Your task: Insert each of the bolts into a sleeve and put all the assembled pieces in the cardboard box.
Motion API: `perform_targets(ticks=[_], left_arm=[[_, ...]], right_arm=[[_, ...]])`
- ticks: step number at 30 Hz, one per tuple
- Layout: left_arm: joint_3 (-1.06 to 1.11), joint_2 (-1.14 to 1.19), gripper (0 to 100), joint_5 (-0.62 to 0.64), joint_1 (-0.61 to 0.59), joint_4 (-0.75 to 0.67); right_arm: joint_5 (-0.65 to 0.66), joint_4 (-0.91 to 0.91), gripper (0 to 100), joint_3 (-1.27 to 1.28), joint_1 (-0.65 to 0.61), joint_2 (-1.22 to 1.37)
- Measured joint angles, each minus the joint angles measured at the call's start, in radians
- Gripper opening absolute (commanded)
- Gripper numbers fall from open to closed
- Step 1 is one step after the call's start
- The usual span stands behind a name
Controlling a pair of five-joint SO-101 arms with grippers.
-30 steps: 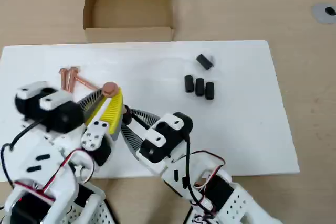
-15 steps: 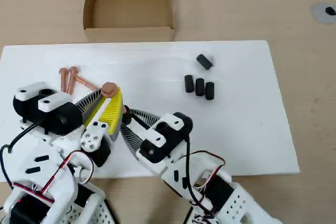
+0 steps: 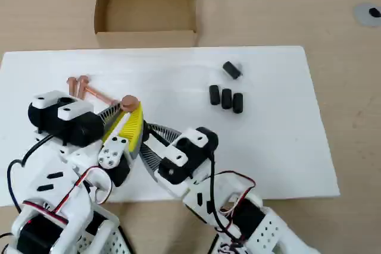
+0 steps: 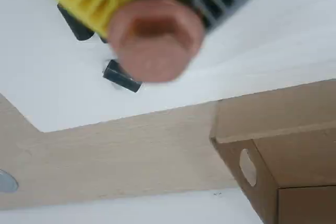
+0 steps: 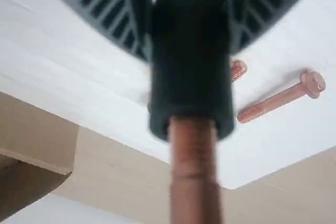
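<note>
My left gripper (image 3: 126, 111), with one yellow finger, is shut on a copper bolt (image 3: 128, 103); its hex head (image 4: 156, 38) faces the left wrist camera. Just beside it my right gripper (image 3: 144, 132) is shut on a black sleeve (image 5: 190, 56). The bolt's threaded shank (image 5: 192, 174) enters the sleeve's end. Three loose bolts (image 3: 83, 87) lie on the white mat at the left, two of them (image 5: 278, 98) also behind the sleeve. Several loose sleeves (image 3: 226, 98) lie at the mat's right middle. The cardboard box (image 3: 146, 10) stands open beyond the mat's far edge.
The white mat (image 3: 274, 147) covers most of the wooden table. One sleeve (image 3: 232, 70) lies apart from the row of three. A grey disc (image 3: 368, 13) sits at the far right corner. The box's corner (image 4: 273, 156) lies past the mat's edge.
My left arm's wrist has swung to the right, and the bolt head has shifted slightly right and toward the near edge. The right arm has stayed put.
</note>
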Motion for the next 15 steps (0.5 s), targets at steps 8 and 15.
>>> perform_targets(ticks=[8,15], left_arm=[[-0.026,0.008,16,0.038,0.0,0.114],[-0.124,0.0,18,0.041,0.0,0.233]], right_arm=[[0.0,-0.002,0.9,0.0,0.0,0.0],[0.028,0.0,0.9,0.0,0.002,-0.002]])
